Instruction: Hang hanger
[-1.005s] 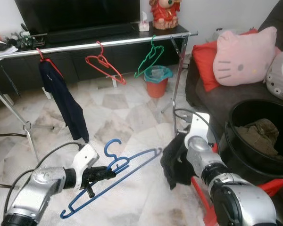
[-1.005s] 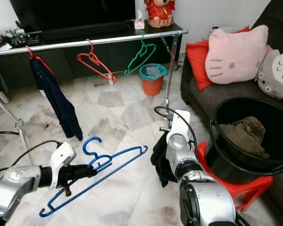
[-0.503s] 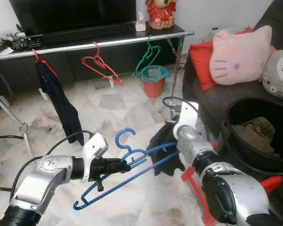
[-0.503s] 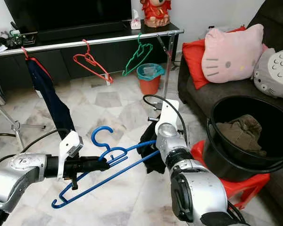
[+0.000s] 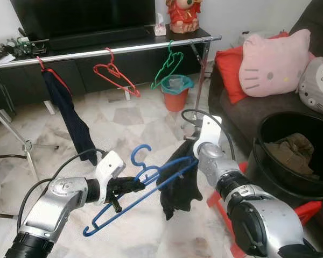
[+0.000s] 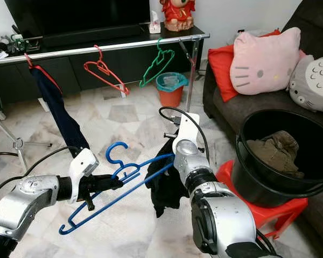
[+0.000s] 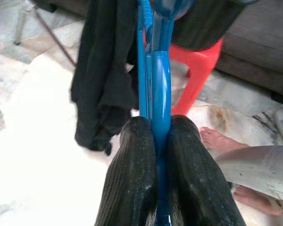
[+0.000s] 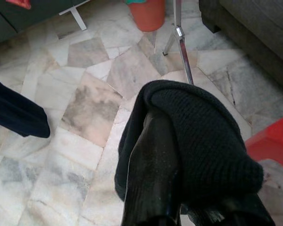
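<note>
Two grippers are busy over the marble floor here. Left gripper is clamped on the blue hanger just below its hook, and in the left wrist view you can see both black fingers pinching the blue bar tight. It's held up in the air, tilted, hook pointing up, low end down toward the robot's left and high end toward the right arm. Right gripper is closed on a black cloth, which is draped over its fingers and hangs down right at the hanger's upper end, so cloth and hanger are touching or overlapping there, can't tell which exactly. Further back there's a silver clothes rail in front of a dark TV cabinet. At the rail's left end a red hanger carries a dark garment, near the middle is a bare red hanger, and toward the right end a green hanger. An orange bin with a teal liner sits on the floor behind the rail's right post. Off to the robot's right there's a dark sofa with a red cushion and a pink cat pillow, and a black bucket with brownish clothes in it sits on a red stool.
</note>
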Robot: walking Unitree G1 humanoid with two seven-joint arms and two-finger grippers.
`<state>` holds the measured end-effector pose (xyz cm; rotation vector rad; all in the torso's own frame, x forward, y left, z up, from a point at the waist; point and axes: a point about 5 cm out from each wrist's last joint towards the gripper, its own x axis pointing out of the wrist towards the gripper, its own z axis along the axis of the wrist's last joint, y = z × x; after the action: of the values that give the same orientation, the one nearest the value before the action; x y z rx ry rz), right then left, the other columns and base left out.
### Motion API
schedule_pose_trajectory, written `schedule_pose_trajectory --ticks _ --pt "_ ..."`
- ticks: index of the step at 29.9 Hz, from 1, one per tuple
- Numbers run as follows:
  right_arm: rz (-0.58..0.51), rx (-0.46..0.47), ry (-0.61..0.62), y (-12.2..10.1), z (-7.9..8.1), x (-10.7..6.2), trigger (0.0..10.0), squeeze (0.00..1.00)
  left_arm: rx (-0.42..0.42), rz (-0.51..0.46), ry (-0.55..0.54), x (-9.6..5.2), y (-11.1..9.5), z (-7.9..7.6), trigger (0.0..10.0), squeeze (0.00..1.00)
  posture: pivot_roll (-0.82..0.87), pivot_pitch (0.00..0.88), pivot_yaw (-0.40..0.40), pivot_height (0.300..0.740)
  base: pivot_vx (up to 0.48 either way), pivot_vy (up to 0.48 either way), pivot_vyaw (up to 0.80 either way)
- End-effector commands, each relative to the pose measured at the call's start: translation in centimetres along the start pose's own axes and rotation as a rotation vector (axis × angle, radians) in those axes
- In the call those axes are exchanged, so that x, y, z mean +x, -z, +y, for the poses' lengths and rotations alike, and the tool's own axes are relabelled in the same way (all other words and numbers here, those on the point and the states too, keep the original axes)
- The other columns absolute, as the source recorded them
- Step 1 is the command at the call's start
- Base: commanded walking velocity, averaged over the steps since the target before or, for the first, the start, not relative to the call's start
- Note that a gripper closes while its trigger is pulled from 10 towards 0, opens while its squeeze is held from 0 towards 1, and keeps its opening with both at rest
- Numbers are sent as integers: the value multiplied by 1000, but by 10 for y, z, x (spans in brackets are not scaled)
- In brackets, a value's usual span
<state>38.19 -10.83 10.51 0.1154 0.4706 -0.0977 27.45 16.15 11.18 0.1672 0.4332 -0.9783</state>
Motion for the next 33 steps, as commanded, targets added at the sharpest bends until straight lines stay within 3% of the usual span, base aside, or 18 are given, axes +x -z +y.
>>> schedule_pose_trajectory --ticks 1,5,12,25,33 --pt "-43 12 -13 -15 5 -1 10000 0 26 -4 -36 1 -4 5 10000 0 14 0 28 740 0 0 0" --pt "-41 15 -28 -15 9 -2 10000 0 15 -13 -90 3 -3 10 10000 0 14 0 28 740 0 0 0" --pt "-35 26 -45 -16 12 -3 10000 0 8 -19 -29 5 -3 2 10000 0 12 0 26 740 0 0 0" --pt "-34 67 -89 -22 27 -6 10000 0 6 -43 -54 9 -5 4 10000 0 12 0 26 740 0 0 0" --pt "-44 73 -112 -26 35 -9 10000 0 16 -31 -203 11 -2 17 10000 0 15 0 22 740 0 0 0"
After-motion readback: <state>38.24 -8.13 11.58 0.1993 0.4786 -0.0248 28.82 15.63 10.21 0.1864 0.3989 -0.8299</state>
